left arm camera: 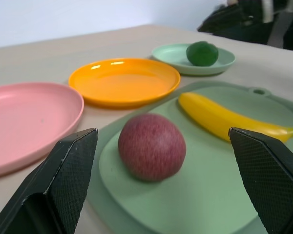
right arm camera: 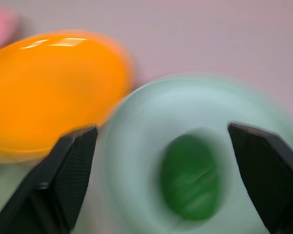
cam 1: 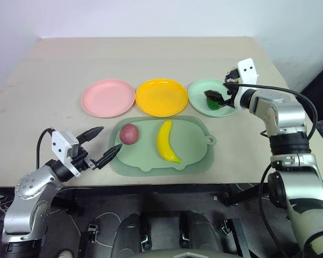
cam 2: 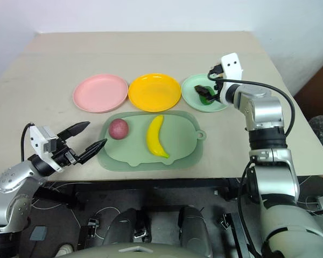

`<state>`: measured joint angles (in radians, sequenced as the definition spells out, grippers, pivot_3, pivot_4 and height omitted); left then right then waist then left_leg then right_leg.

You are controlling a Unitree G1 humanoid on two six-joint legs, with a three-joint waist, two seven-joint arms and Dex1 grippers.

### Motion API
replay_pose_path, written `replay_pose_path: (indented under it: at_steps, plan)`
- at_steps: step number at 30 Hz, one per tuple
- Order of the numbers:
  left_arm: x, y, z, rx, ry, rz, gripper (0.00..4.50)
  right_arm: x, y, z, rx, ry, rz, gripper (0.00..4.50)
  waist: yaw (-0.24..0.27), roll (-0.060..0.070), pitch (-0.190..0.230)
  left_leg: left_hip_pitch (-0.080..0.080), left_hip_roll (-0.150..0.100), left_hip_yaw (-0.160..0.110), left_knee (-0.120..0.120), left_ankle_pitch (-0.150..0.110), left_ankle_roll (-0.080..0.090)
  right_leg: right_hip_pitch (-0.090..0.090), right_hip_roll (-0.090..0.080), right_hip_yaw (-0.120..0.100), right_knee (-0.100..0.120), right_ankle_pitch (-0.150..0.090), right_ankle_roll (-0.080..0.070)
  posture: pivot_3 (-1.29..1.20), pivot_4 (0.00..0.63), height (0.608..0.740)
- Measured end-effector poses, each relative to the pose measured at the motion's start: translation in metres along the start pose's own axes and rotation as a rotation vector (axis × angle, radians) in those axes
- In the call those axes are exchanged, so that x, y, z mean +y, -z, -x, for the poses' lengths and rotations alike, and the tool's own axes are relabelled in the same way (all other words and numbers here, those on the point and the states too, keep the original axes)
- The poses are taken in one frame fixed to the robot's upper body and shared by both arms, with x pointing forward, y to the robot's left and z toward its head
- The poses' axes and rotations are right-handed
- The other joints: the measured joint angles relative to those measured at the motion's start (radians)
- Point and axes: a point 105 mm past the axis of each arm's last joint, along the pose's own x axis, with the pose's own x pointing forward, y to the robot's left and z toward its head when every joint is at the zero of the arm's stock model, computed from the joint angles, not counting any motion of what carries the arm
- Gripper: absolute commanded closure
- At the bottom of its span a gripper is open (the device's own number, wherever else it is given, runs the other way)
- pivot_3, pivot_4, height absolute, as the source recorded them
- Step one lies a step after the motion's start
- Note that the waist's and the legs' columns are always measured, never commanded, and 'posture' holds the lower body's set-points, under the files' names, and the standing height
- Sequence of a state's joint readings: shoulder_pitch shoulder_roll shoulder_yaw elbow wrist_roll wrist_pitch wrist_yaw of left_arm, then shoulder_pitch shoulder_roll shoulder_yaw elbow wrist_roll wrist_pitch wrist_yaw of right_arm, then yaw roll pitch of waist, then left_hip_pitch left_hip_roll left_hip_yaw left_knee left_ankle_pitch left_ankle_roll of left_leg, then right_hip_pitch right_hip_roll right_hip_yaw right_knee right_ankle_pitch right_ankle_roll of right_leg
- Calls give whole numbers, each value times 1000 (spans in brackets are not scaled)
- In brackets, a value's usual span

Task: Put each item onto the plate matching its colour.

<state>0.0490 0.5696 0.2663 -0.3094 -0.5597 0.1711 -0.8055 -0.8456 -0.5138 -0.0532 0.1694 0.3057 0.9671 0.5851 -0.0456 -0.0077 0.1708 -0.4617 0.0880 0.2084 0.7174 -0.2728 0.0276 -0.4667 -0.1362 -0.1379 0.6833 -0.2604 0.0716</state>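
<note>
Three round plates are lined up across the beige table (cam 1: 54,59): a pink plate (cam 1: 107,98) on the robot's left, a yellow plate (cam 1: 161,97) in the middle and a mint-green plate (cam 1: 198,92) on the right. Just in front of them a large pale-green tray (cam 1: 194,148) is set, its near edge close to the table's front edge.

The dark-green fruit (left arm camera: 202,53) is seen resting inside the mint-green plate, apart from its rim. The right gripper (cam 1: 222,92) is held over that plate, its two black fingers spread wide with the green fruit lying between and below them, untouched as far as can be told from the right wrist view.

The reddish-purple fruit (cam 1: 128,134) is found on the left part of the tray, and the yellow banana (cam 1: 167,141) is laid lengthwise beside it near the tray's middle, the two well apart.

The left gripper (cam 1: 99,145) is held low just off the tray's left edge, pointed toward the reddish-purple fruit, with its fingers parted wide and nothing between them
</note>
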Motion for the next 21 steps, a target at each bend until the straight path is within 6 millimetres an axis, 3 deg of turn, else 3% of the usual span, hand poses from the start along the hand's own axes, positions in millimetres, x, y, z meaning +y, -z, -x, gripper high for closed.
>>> replay_pose_path:
  at_steps: [5, 11, 13, 18, 21]
  plan:
    - [5, -2, -7, -14, 16, 0, 0, 79, 11, 1, 117, -224, -131, 6, 2, 0, 0, 0, 0, 0, 0, 0, 0, 0, 0, 0, 0, 0, 0, 0, 150, 695]
    - [7, 0, -13, -10, 36, 16, 0, 122, 33, -7, 261, -302, -241, 6, 8, -1, -1, -1, -2, 0, 0, -1, 1, 0, -1, -1, -1, 0, 0, 0, 150, 695]
    - [6, -3, -16, -18, 53, 10, 0, 131, 40, -11, 279, -312, -264, 6, 6, -1, -1, -1, -2, 0, 0, -1, 1, 0, -1, -1, -1, 0, 0, 0, 150, 695]
    - [3, 0, -18, -11, 67, 20, 0, 131, 59, -19, 351, -260, -301, 6, 1, -1, -1, -1, -3, 1, -1, -1, 0, 0, 0, -1, -1, 0, 0, 0, 150, 695]
    - [3, 0, -19, -10, 70, 21, 0, 136, 59, -22, 358, -249, -293, 6, -1, -1, -1, -1, -2, 1, -1, 0, 0, 0, 1, -1, -1, 0, 0, 0, 150, 695]
